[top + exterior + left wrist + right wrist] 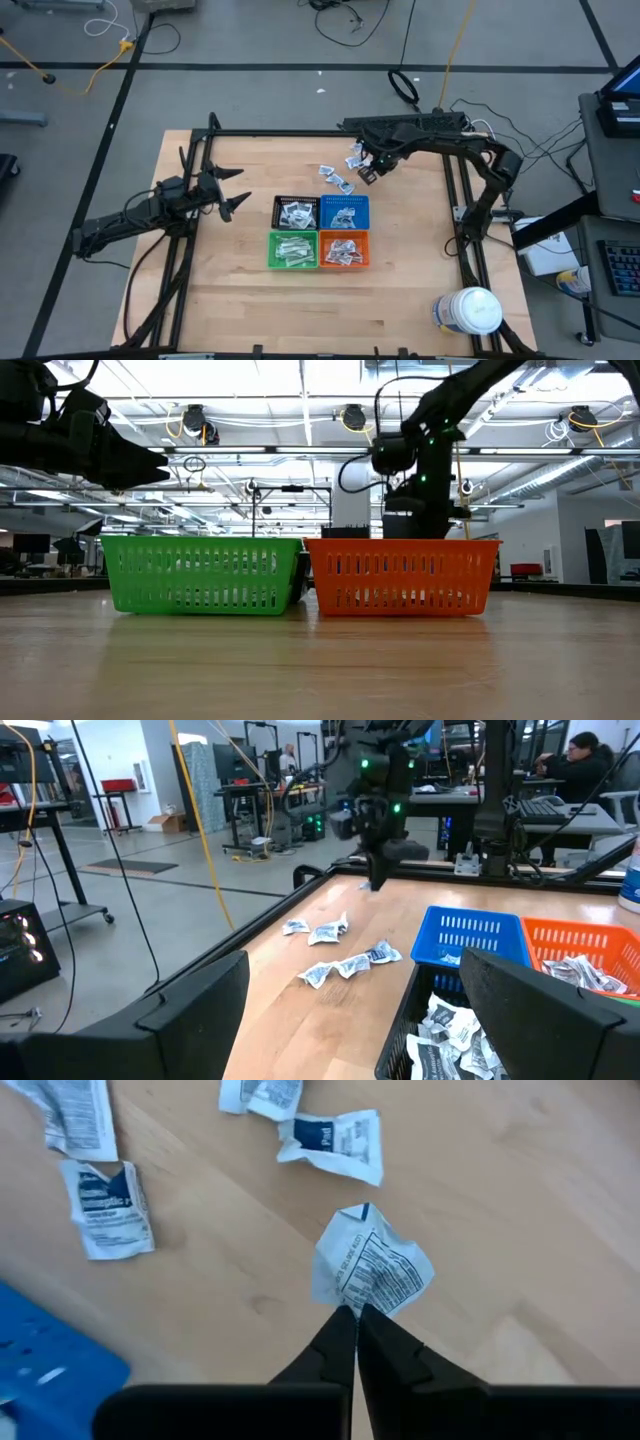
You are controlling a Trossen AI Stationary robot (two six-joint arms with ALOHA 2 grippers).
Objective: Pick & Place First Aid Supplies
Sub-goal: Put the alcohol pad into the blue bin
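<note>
Pale wooden boards are forming the tabletop (400, 290), framed by dark rails, with a grey workshop floor and cables lying around it. Small flat white wrapped packets printed in blue and black are lying scattered (340, 178) on the wood just beyond the bins, between the blue bin and the far rail. One crumpled white packet with fine black print and a blue corner (372, 1270) is sitting pinched at its edge in the right gripper (355, 1316), whose two dark fingers are pressing together on it. In the high view that gripper (366, 172) is hanging over the scattered packets.

Four small slotted plastic square bins are sitting together mid-table. Black bin (296, 212), green bin (293, 250) and orange bin (344, 250) are each holding a heap of white packets; the blue bin (345, 212) is holding a pile of them too. A large white round jar (468, 310) is lying near the table's near right corner.

Off to the left of the bins, the left gripper (232, 190) is waiting with its fingers spread wide and nothing between them.

Only the right wrist view is showing the print on the pinched packet. The low view is showing just the green (200, 574) and orange (400, 576) bin fronts, hiding their contents, while the left wrist view is revealing a seated person (580, 758) at a desk in the room behind.
</note>
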